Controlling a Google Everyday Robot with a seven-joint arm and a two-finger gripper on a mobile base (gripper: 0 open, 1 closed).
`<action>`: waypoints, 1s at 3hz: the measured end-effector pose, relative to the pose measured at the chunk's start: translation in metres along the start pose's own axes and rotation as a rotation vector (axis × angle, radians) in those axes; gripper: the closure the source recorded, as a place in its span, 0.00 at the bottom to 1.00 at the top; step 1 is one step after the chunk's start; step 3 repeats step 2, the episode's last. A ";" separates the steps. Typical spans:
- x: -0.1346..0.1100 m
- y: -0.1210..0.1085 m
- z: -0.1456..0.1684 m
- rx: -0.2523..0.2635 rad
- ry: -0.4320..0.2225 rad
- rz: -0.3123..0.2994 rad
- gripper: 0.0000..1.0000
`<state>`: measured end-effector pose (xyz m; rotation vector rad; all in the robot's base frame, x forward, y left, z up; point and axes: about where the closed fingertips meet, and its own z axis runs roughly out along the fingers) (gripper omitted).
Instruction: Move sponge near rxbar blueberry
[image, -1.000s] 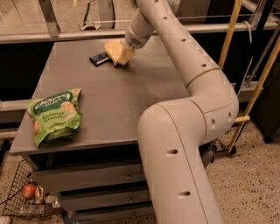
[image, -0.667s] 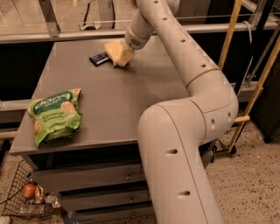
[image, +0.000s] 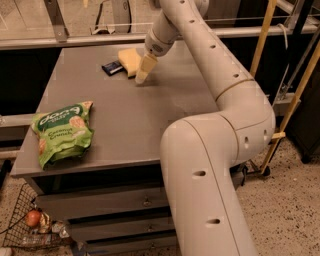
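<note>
sponge (image: 128, 59): pale yellow foam block lying on the far part of the table (image: 150, 115), close to the back edge. You can see its top face plus a bit of the front side.
rxbar blueberry (image: 112, 67): flat dark bar with a bit of light print, lying at an angle just left of the sponge. The bar's right end looks like it touches the sponge's left edge, but that seam is in shadow, so not 100% sure.
gripper (image: 141, 77): cream coloured, pointing down and slightly left, its tip low over the table right at the sponge's front right corner. From this angle it reads as 1 solid wedge, so I honestly can't tell how far open it is, but it has no hold on the sponge.
arm (image: 215, 95): big beige thing. It rises from the bottom of the shot, bends at a fat elbow on the right, then reaches back up and left to the gripper.
chip bag (image: 61, 132): green, with white lettering, lying flat near the table's front left corner, well apart from the sponge and the bar.
drawers (image: 145, 202): grey fronts with small knobs, under the table top.
wire basket (image: 17, 215): on the floor at the lower left, with a small red round thing (image: 33, 218) and some crumpled wrappers inside.
poles (image: 262, 35): 2 yellowish sticks leaning on the right side, behind the arm.
</note>
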<state>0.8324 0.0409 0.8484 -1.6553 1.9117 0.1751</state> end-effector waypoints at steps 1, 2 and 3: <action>0.014 -0.002 -0.039 0.016 -0.015 0.027 0.00; 0.037 0.000 -0.085 0.049 -0.025 0.071 0.00; 0.037 0.000 -0.085 0.049 -0.025 0.071 0.00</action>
